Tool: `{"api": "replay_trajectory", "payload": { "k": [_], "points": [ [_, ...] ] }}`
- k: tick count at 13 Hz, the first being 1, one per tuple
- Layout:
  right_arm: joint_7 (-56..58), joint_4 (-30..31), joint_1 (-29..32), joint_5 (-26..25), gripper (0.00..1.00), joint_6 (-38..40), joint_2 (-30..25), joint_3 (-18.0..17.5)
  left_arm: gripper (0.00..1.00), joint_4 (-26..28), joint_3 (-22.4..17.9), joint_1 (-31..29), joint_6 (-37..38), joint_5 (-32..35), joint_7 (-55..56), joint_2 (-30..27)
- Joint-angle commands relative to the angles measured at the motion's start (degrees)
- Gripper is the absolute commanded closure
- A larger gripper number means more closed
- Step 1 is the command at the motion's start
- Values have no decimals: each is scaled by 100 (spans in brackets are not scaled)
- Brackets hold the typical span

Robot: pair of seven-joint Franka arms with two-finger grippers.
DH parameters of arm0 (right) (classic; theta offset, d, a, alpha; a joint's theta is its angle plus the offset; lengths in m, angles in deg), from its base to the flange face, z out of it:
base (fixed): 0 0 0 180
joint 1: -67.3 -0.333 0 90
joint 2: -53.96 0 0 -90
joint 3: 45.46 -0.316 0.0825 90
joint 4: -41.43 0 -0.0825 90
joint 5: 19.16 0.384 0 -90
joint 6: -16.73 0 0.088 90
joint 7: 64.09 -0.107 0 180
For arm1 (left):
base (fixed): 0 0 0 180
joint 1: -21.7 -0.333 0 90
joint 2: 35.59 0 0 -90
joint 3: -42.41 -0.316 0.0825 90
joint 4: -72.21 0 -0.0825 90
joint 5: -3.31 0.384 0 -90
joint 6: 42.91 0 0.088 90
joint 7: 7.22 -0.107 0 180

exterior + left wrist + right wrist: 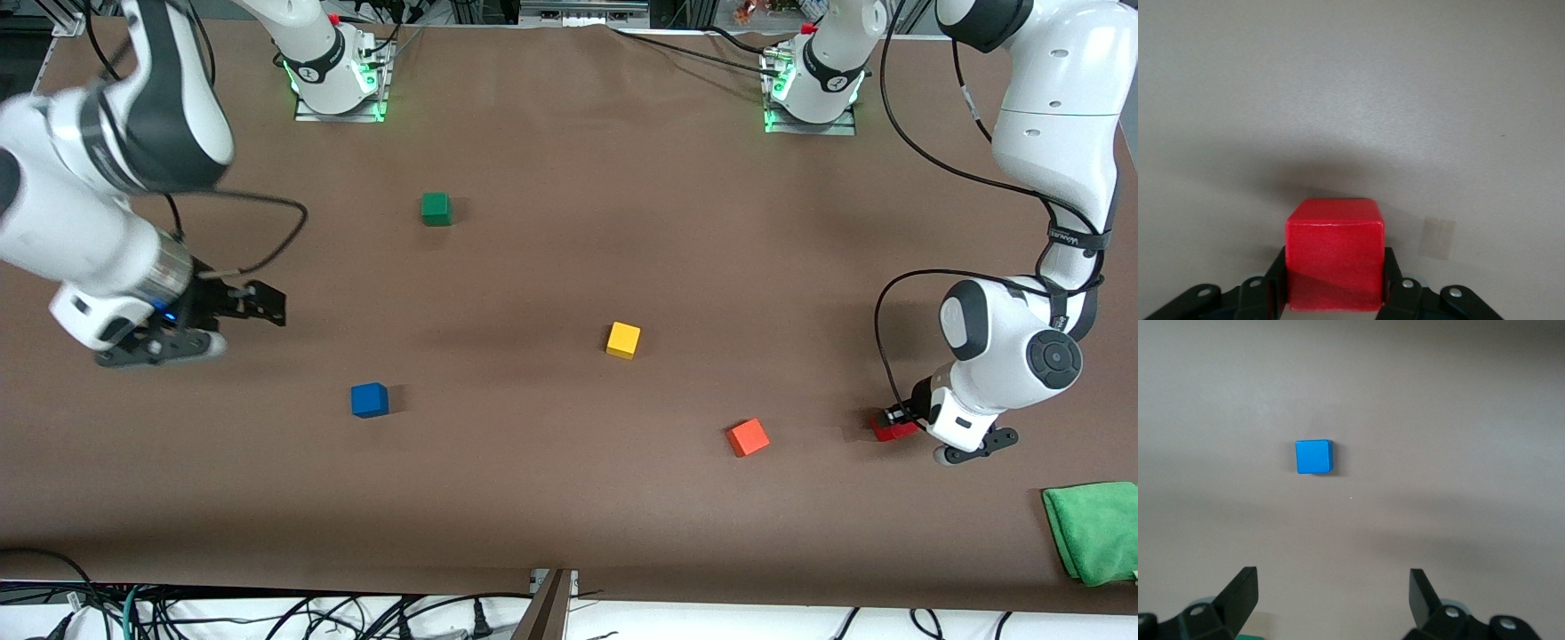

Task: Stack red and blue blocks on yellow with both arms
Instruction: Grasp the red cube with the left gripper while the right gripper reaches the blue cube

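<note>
— Left gripper (1331,293), report.
— My fingers (1395,283) are pressed against both sides of the red block (1333,257), at the surface (551,498) toward my end, beside the orange cube (748,437).
— Right gripper (1331,600)?
— My fingers (1241,593) are spread wide, holding nothing. I hang over bare surface toward my end. The blue block (1314,457) lies apart from me.
— And the yellow block (623,340)?
— Mid-surface, nothing stacked on it, farther from the front camera than the orange cube.

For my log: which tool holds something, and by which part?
The left tool grips the red cube by two side faces. The right tool is open, holding nothing.
</note>
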Motion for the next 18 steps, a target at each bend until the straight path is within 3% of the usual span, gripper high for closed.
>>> {"api": "replay_trajectory", "payload": {
  "k": [1, 6, 9, 10, 13, 15, 18],
  "points": [
    [110, -151, -267, 96, 0, -754, 729, -2, 72, -63, 41, 160, 398, -6, -6, -204],
    [145, -387, -373, 157, 1, -2302, 2038, -11, 72, -360, 41, 1651, 1892, -23, 46, -820],
    [154, -424, -373, 588, 2, -2586, 2384, -11, 71, -529, 76, 2469, 2115, -94, 221, -872],
    [154, -415, -373, 597, 7, -2560, 2384, -11, 69, -529, 94, 2794, 2115, -85, 535, -873],
    [119, -300, -426, 632, 45, -2525, 2410, -19, 68, -546, 85, 3560, 2036, -23, 793, -768],
    [154, -239, -391, 632, 63, -2516, 2401, -19, 68, -616, 85, 3824, 1792, -6, 784, -601],
    [172, -335, -382, 632, 78, -1877, 2192, 7, 68, -617, 85, 4053, 1342, 186, 793, -425]
  ]
}}
